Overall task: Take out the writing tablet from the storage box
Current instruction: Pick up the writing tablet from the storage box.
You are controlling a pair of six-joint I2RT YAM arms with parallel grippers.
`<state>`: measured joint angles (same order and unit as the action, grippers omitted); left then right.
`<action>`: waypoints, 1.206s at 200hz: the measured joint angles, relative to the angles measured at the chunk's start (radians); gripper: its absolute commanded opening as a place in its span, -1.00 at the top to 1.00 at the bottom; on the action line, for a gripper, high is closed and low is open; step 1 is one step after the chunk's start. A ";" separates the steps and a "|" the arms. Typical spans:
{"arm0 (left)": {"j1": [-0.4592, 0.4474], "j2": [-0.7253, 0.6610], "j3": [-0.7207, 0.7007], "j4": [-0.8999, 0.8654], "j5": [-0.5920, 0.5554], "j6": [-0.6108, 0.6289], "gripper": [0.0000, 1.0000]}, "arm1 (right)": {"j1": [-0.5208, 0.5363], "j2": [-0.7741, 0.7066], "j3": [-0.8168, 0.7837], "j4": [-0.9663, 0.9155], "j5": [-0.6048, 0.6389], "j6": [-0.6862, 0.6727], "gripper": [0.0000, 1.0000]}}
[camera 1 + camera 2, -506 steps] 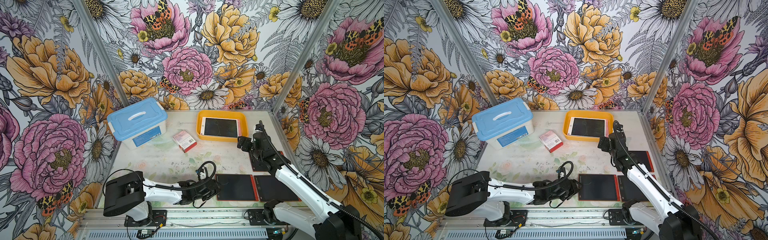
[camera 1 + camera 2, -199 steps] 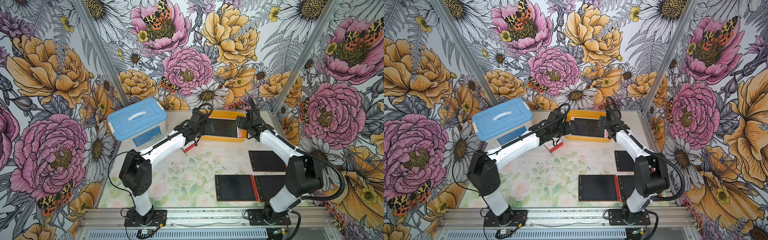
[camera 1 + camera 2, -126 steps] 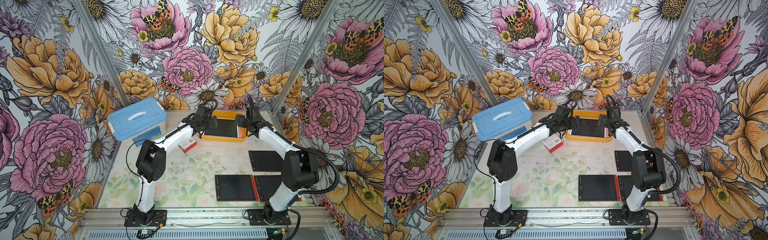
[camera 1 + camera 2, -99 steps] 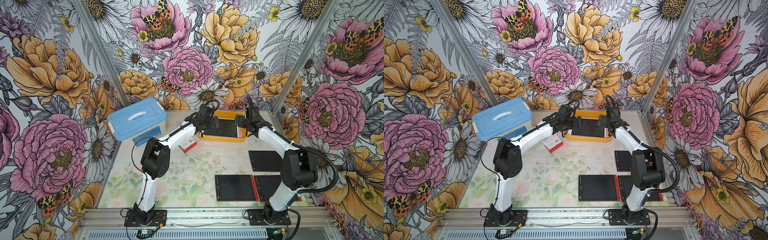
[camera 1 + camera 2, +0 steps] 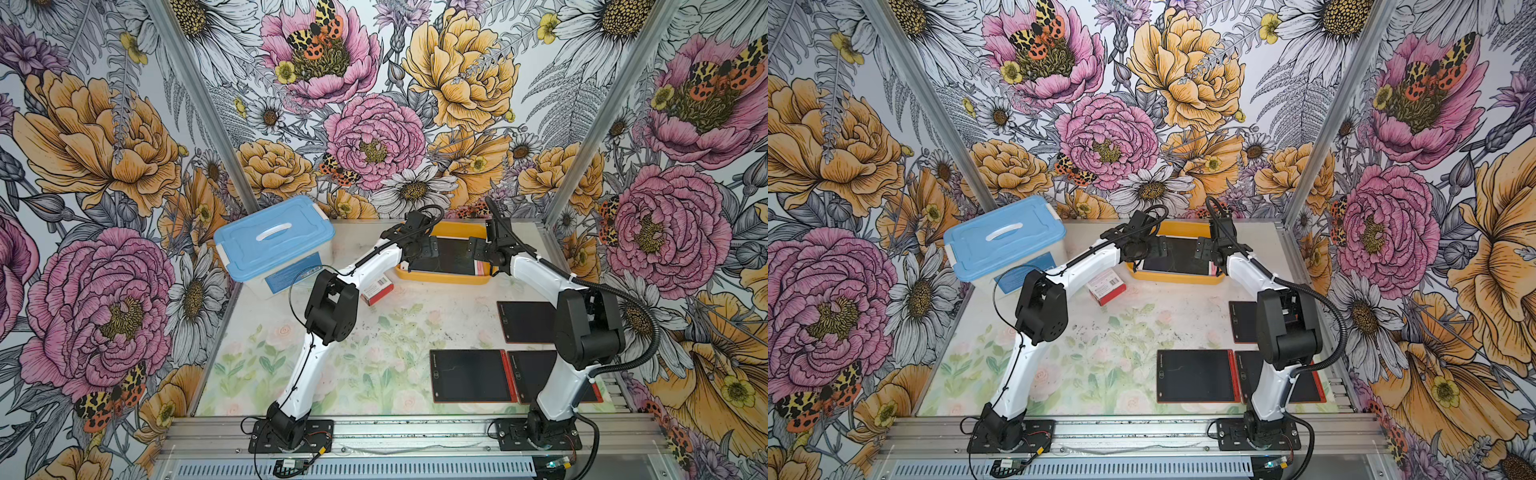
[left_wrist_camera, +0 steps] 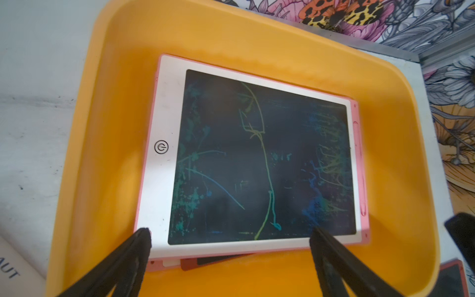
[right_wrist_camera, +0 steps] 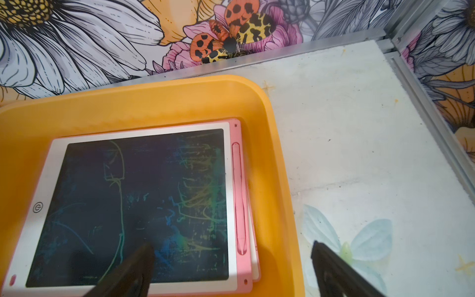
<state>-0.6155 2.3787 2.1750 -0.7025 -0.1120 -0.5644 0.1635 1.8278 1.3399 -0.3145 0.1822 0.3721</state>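
In both top views, a box with a blue lid [image 5: 274, 237] [image 5: 1005, 235] is seen at about 10 o'clock on the table [image 5: 374, 332], with a small red-and-white carton [image 5: 376, 286] just beside it at 11 o'clock, partly hidden by the left arm. The left gripper [image 5: 430, 249] [image 6: 231, 236] is held wide open above the 9 o'clock end of the storage box [image 5: 440, 279] [image 6: 231, 30]. One finger is placed over the tablet's corner and the other over its screen edge; contact cannot be told. The storage box is set at 12 to 1 o'clock by the far wall. The writing tablet [image 5: 453, 259] [image 6: 257, 154] [image 7: 128, 205], white-framed with a scribbled dark screen, is lying flat inside it, and edges of other flat boards are seen beneath. The right gripper [image 5: 473, 251] [image 7: 231, 248] is also spread open, straddling the box's 3 o'clock wall: one finger is above the screen, the other above bare table. Three dark tablets [image 5: 469, 376] are laid at 3 to 5 o'clock.
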 measured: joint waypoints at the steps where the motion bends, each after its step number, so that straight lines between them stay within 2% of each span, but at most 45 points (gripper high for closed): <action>1: 0.000 0.001 0.002 -0.001 -0.001 0.000 -0.97 | 0.000 0.000 0.000 0.000 0.000 0.000 -0.96; 172: -0.003 0.233 0.278 -0.092 -0.238 -0.013 -0.98 | -0.011 0.019 -0.043 -0.006 0.028 0.010 -0.83; 241: -0.002 0.315 0.350 -0.095 -0.278 -0.039 -0.98 | -0.011 0.047 -0.044 -0.006 0.034 0.016 -0.74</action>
<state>-0.6174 2.6934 2.5248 -0.7971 -0.3901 -0.6033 0.1528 1.8751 1.2961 -0.3210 0.2161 0.3878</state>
